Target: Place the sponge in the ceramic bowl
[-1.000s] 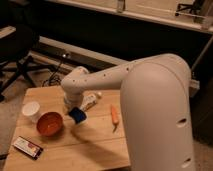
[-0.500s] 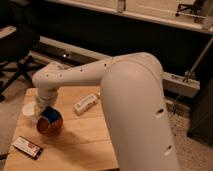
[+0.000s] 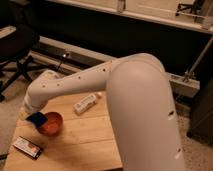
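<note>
White arm, gripper at the bowl's left rim, its dark blue tip right there, glossy orange-red bowl, pale wooden table, white packet, dark box with pale label, black chair

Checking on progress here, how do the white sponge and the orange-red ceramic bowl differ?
The white soft sponge is small and blocky; the round orange-red ceramic bowl is wider and rounded. The bowl rests on the wooden table; the gripper's dark blue tip is over its left rim.
</note>
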Available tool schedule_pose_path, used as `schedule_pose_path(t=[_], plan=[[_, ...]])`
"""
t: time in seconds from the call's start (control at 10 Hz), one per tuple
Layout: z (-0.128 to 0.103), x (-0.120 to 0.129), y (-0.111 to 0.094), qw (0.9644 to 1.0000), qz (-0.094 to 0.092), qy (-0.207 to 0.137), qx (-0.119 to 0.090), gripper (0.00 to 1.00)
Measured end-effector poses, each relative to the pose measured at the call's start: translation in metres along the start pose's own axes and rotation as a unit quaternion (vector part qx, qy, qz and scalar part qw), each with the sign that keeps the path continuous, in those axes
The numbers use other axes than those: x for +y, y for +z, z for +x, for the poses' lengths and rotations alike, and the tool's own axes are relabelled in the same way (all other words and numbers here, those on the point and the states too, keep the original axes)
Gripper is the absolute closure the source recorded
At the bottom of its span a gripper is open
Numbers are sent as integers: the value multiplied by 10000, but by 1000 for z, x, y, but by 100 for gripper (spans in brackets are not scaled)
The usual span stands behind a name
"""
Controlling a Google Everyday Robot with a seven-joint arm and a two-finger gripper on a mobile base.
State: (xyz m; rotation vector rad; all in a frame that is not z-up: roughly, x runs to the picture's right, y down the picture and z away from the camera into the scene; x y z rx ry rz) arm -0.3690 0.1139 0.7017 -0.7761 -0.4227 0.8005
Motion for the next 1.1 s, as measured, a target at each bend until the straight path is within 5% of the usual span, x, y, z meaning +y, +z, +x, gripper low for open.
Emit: schedule_pose_path(t=[0.2,0.4,0.9,1.1], plan=[[31,-29,1,9994,277,9,-198,32],[42,-42,0,9987,405,40,-308,21],[42,-46,9,9953,295,788,-472,20],[45,-57,12,9926,434,1072,-370,20]])
